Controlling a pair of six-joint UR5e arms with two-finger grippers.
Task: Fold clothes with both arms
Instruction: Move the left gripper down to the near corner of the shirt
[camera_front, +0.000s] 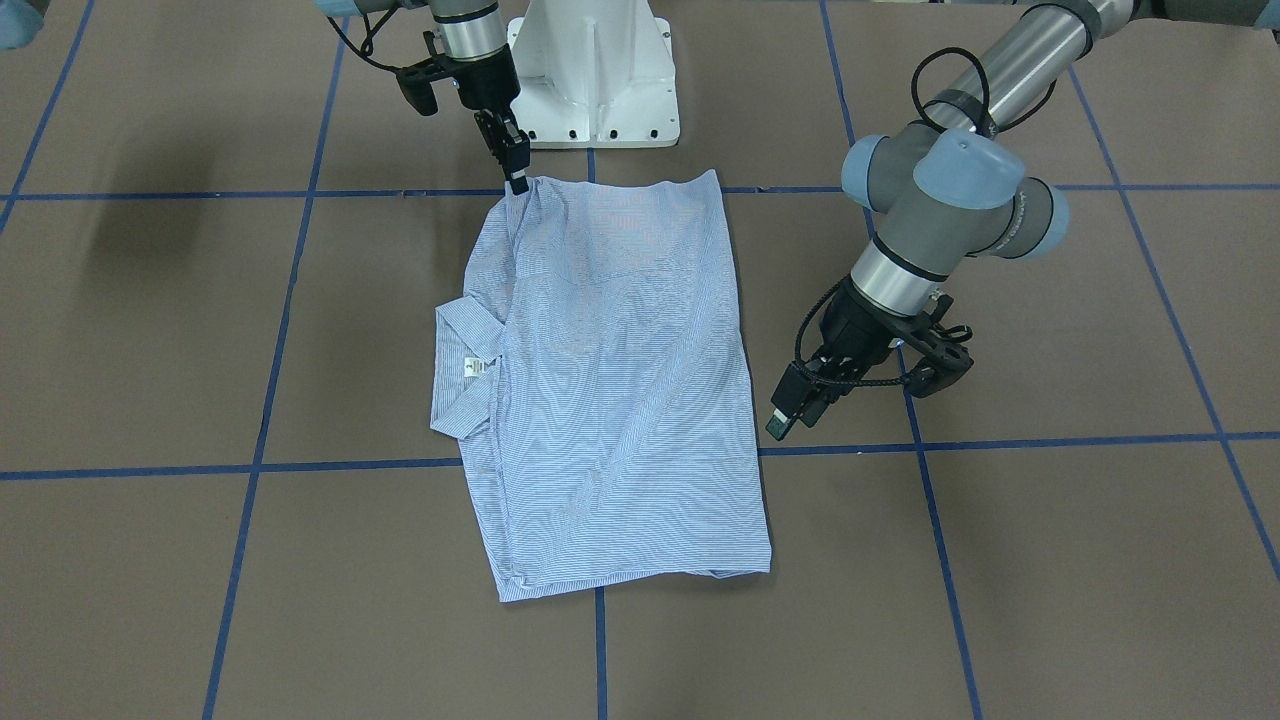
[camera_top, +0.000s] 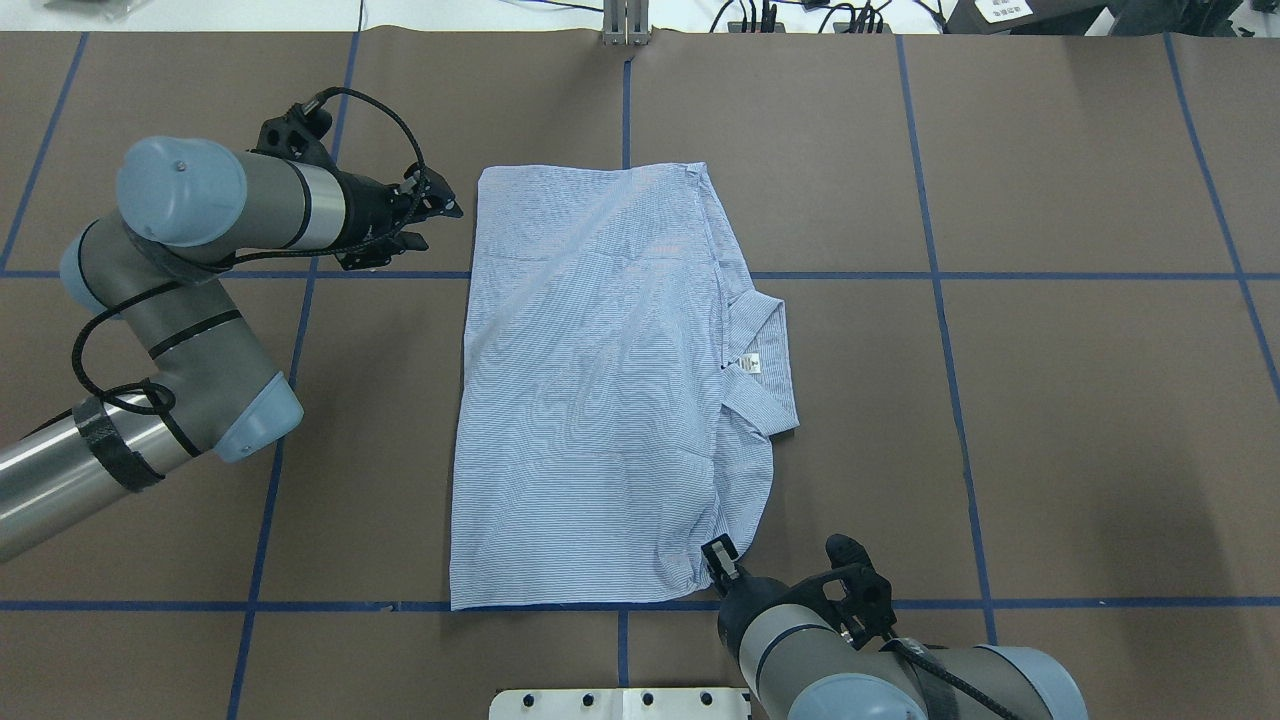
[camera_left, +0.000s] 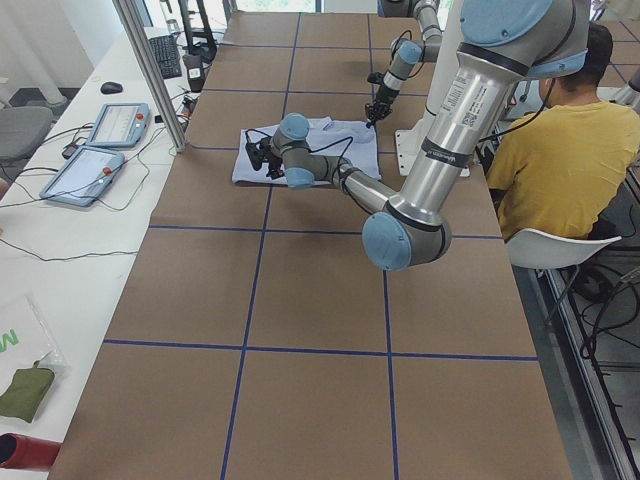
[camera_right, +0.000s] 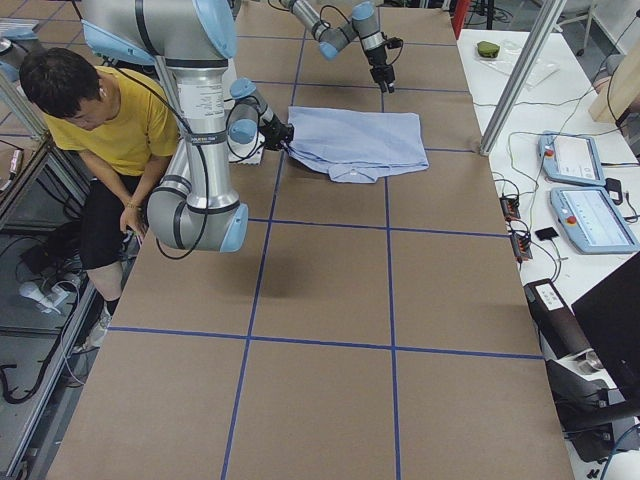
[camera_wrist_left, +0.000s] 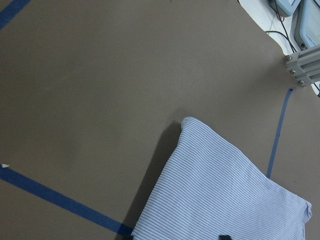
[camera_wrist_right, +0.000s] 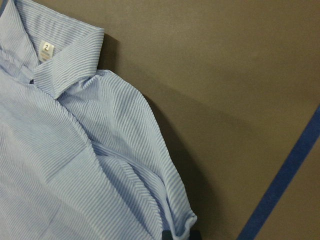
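Seen from overhead, the left tool (camera_top: 440, 212) hovers just off the shirt's ten o'clock corner, apart from the cloth. Its fingers are spread partway open.

The shirt (camera_top: 590, 400) lies in the middle of the surface (camera_top: 1050, 400) as a long, fairly tidy rectangle running from twelve to six o'clock. No sleeve shows beyond its outline, so by my reading both sleeves are already folded in out of sight. That would make the lengthwise narrowing the finished part. The cloth is smooth apart from soft ripples.

On the three o'clock side the collar (camera_top: 765, 350) juts out past the edge, with the white neck label (camera_top: 752, 363) facing up.

At the five o'clock corner, nearest the robot, the right tool (camera_top: 716, 552) sits on the shirt's rounded corner. Its fingers seem pressed together on the fabric (in the front-facing view the cloth draws up toward the tip in small pleats).

What looks left is the crosswise folding to bring the long rectangle down to a compact packet. For that the left tool would first need a hold on its own corner. The task seems roughly midway.
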